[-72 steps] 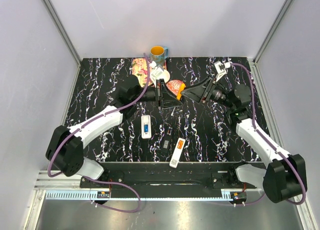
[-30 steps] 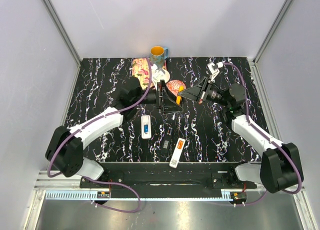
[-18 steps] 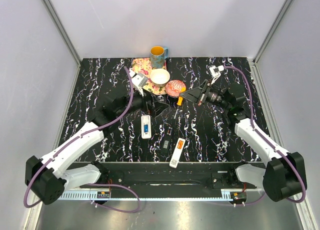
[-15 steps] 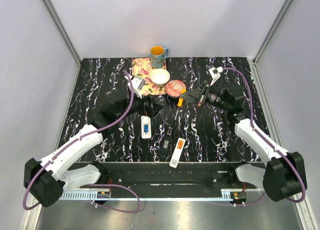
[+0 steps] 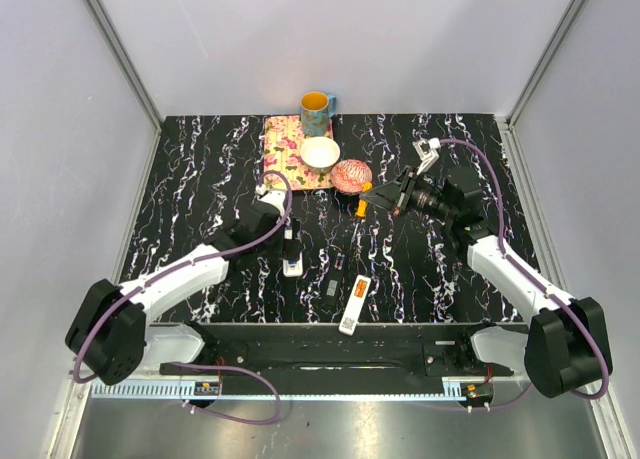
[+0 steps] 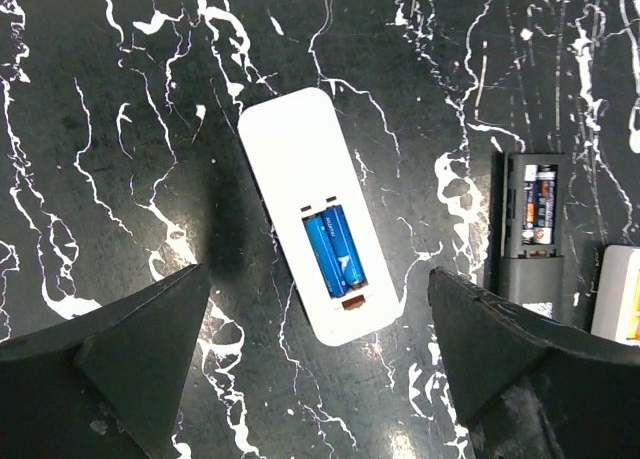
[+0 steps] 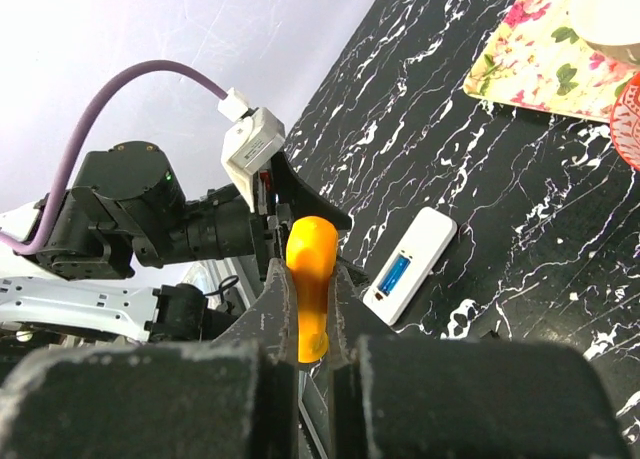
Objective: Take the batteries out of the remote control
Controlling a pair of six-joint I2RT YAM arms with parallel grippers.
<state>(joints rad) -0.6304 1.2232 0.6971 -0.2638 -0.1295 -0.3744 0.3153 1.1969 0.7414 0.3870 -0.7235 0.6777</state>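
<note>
As it lies under both arms, table [image 5: 200,179]: black with white veining; every item below is set on it or held over it.
Left arm: stretched toward the table's middle; the left gripper [image 6: 315,369] is spread wide, with nothing gripped, and is held over the white remote.
Right arm: reached in from the right; the right gripper [image 7: 305,289] is pressed together on the screwdriver's handle, near the pink bowl.
Floral placemat [image 5: 285,147]: laid at the far middle, with the white bowl [image 5: 320,154] set on its right part.
Mug [image 5: 316,104]: blue, yellow inside, stood upright on the placemat's far right part.
Pink bowl [image 5: 350,174]: placed just right of the placemat.
White remote [image 6: 290,169]: laid back-up with its compartment uncovered, between the spread fingers [image 6: 130,359].
Grey remote [image 6: 528,269]: seen just right of it, also uncovered, dark cells [image 6: 538,201] inside.
Second white remote [image 5: 354,304]: laid toward the near edge, an orange cell visible in it.
Orange-handled screwdriver [image 7: 311,279]: pinched by its handle.
Batteries [image 6: 337,251]: 2 blue cells, seated side by side in the white remote's compartment.
</note>
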